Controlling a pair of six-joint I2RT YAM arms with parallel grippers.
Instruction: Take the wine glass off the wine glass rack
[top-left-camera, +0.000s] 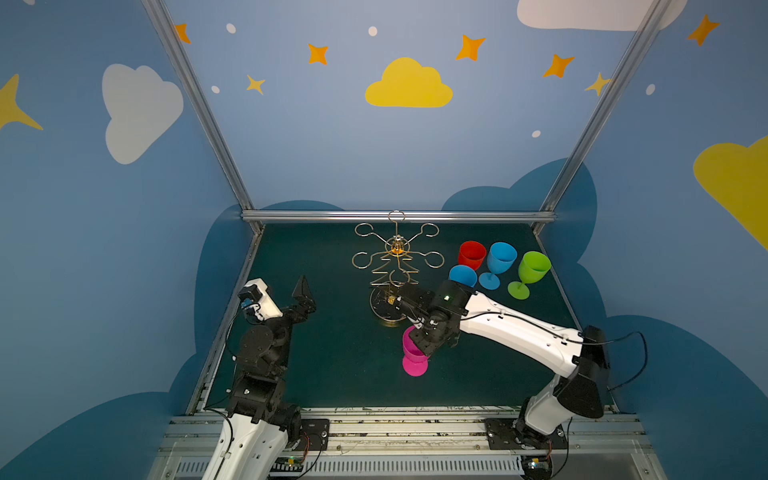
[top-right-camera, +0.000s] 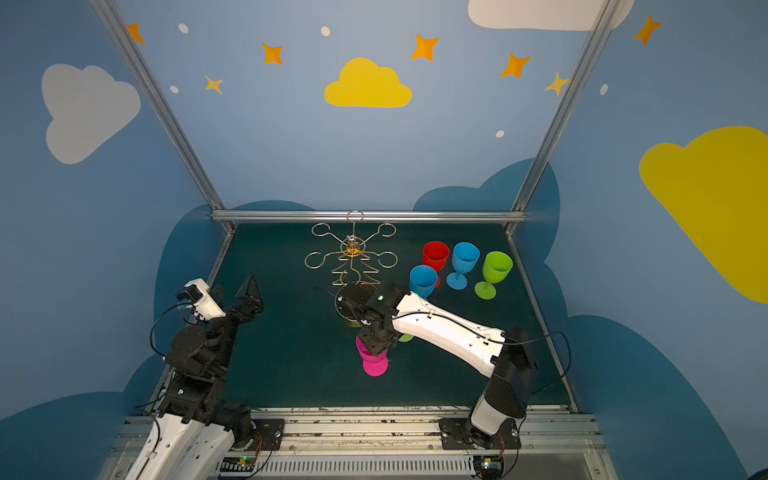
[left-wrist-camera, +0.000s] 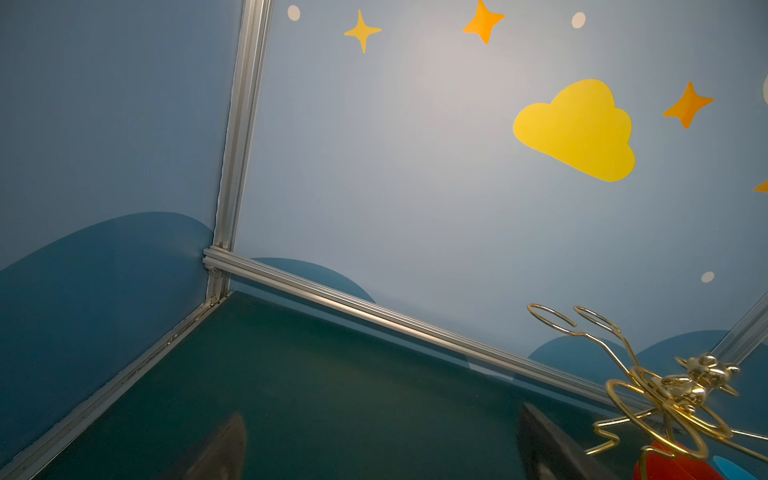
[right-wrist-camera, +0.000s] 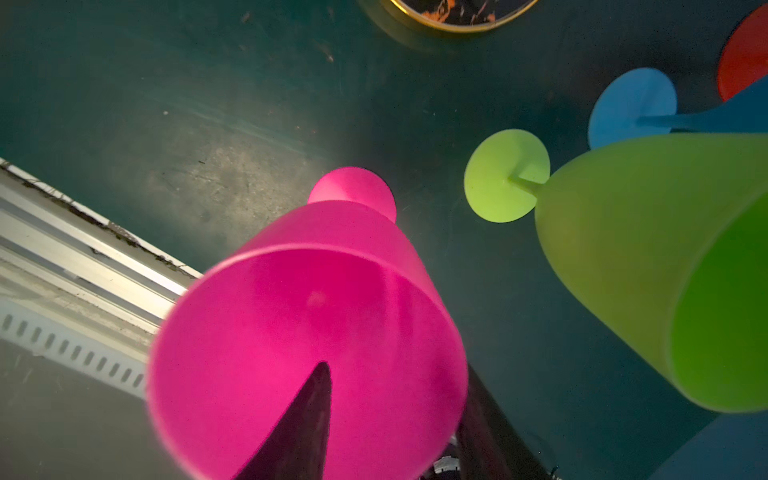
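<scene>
Already the pink wine glass (right-wrist-camera: 316, 316) is set upright on the mat (top-left-camera: 324, 353), near the base of the wine glass rack (top-left-camera: 397, 248), whose loops are all bare. The right gripper (right-wrist-camera: 397, 374) is spread astride the rim, one finger inside the bowl and one outside, with nothing clamped. If it is drawn away sideways rather than straight up, the rim could be caught and the glass tipped against the green glass (right-wrist-camera: 665, 257) just beside it. The left gripper (left-wrist-camera: 382, 453) is held wide open and empty, well apart.

Pink wine glass (top-left-camera: 410, 350) upright — right end effector (top-left-camera: 424, 348) at rim.
</scene>
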